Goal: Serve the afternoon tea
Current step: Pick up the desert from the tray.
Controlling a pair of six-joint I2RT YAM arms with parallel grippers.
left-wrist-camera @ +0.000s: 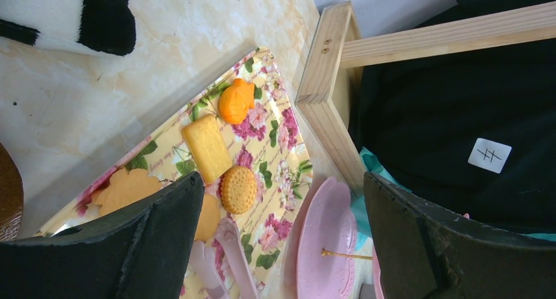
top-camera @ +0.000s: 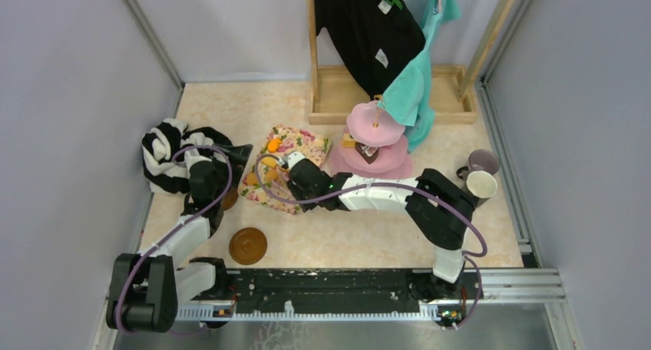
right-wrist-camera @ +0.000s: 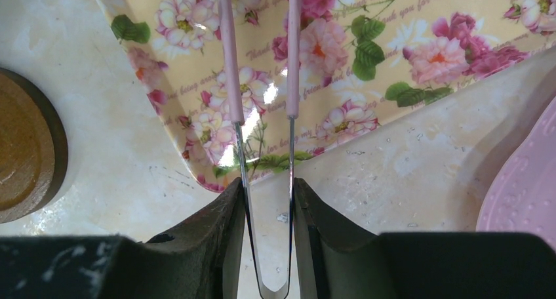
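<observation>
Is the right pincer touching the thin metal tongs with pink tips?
Touching. In the right wrist view, the right pincer presses both fingers against the metal tongs with pink tips.

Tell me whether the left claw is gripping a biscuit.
No, the left claw stands wide open and empty, while the biscuits lie loose on the floral tray.

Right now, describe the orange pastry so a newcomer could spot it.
Find the wooden rack at the table's back; the floral-print tray lies in front of its left post. The orange pastry sits near the tray's far corner, closest to that post. It's the only bright orange, lumpy piece; its neighbours are flat, tan biscuits.
</observation>
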